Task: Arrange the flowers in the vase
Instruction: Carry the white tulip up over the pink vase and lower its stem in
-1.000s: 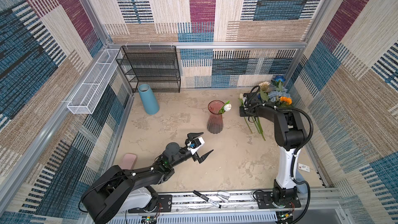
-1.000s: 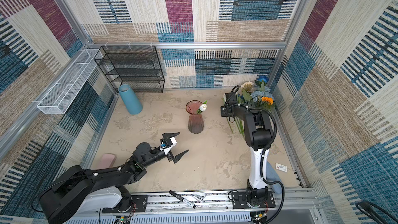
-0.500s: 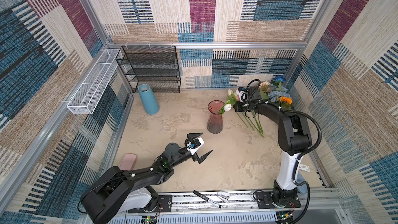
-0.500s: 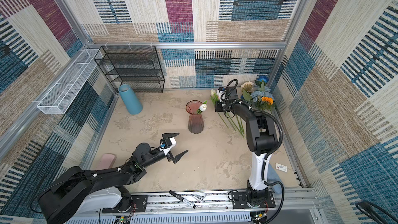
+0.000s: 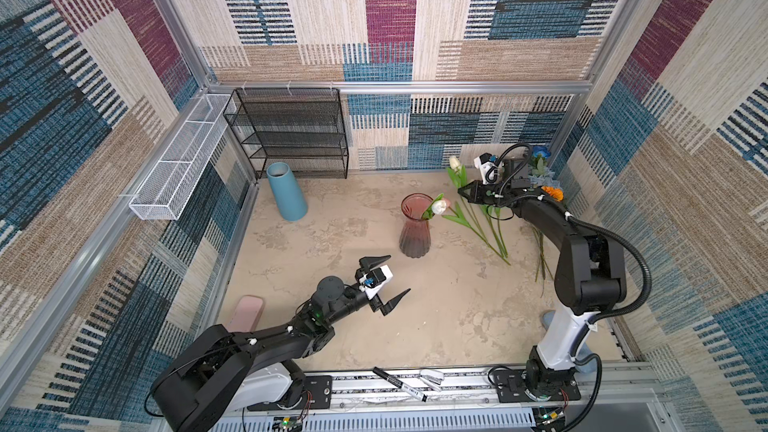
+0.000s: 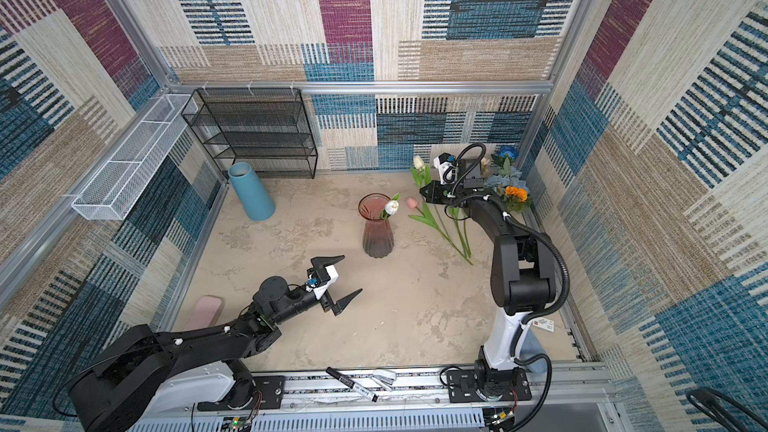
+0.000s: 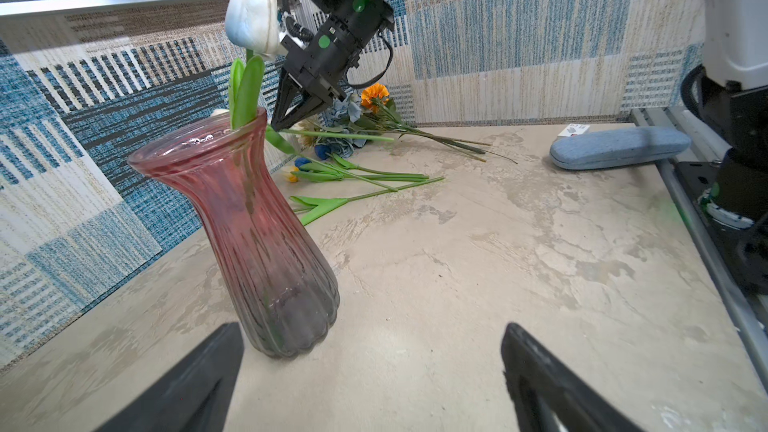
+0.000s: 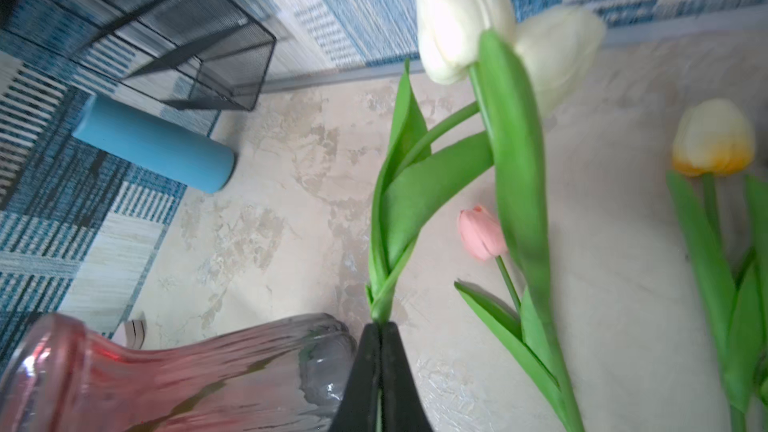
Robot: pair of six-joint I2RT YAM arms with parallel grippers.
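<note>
The ribbed pink glass vase (image 5: 413, 234) (image 6: 377, 234) (image 7: 266, 243) (image 8: 166, 367) stands mid-table with one white tulip (image 5: 438, 206) (image 7: 251, 14) in it. My right gripper (image 5: 460, 191) (image 6: 422, 192) (image 7: 275, 125) (image 8: 380, 326) hangs just right of the vase's rim, shut on the green stem (image 8: 386, 284) of another white tulip (image 5: 455, 162) (image 6: 419, 162). A pink tulip (image 8: 478, 234) and a yellow tulip (image 8: 712, 139) lie on the table. The orange bloom (image 5: 552, 192) and blue flowers (image 5: 540, 151) are piled at the back right. My left gripper (image 5: 397, 276) (image 6: 351, 274) (image 7: 372, 334) is open and empty in front of the vase.
A blue vase (image 5: 286, 193) stands at the back left before a black wire shelf (image 5: 291, 135). A white wire basket (image 5: 178, 168) hangs on the left wall. A pink case (image 5: 247, 313) lies front left, a blue-grey case (image 7: 619, 147) by the right arm's base, a marker (image 5: 399, 382) on the front rail.
My right gripper, shut on the stem, has lifted the white tulip off the pile and carried it a little left toward the vase. The left arm has not moved.
</note>
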